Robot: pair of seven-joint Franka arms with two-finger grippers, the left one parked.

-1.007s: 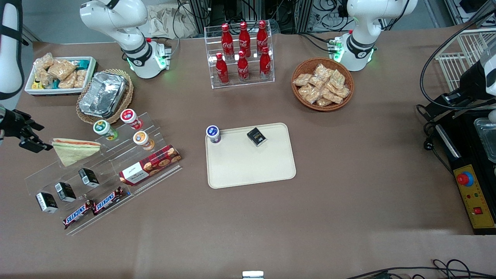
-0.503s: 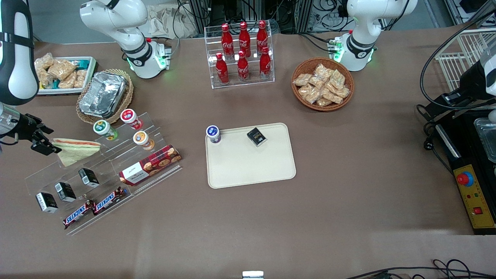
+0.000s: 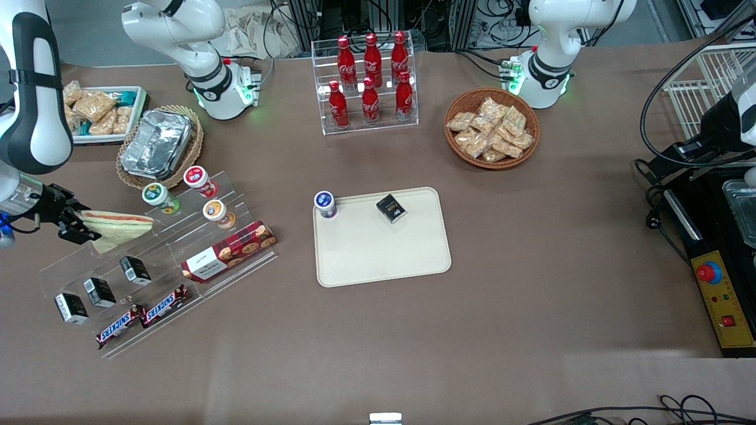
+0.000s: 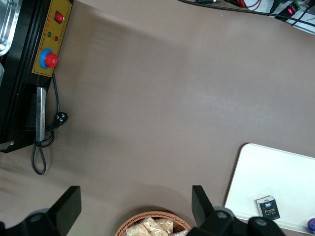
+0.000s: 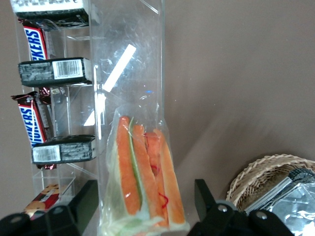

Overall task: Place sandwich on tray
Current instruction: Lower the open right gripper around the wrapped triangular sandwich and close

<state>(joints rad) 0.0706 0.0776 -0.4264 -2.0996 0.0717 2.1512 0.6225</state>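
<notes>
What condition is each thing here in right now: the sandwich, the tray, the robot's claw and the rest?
sandwich: wrapped, resting on the clear display stand, not yet lifted.
gripper: open, fingers on either side of the sandwich's end.
tray: flat on the table, holding a blue-lidded cup and a small black box, no sandwich.
foil container: closed, sitting in a wicker basket.
cola bottles: upright, capped, in their clear rack.
</notes>
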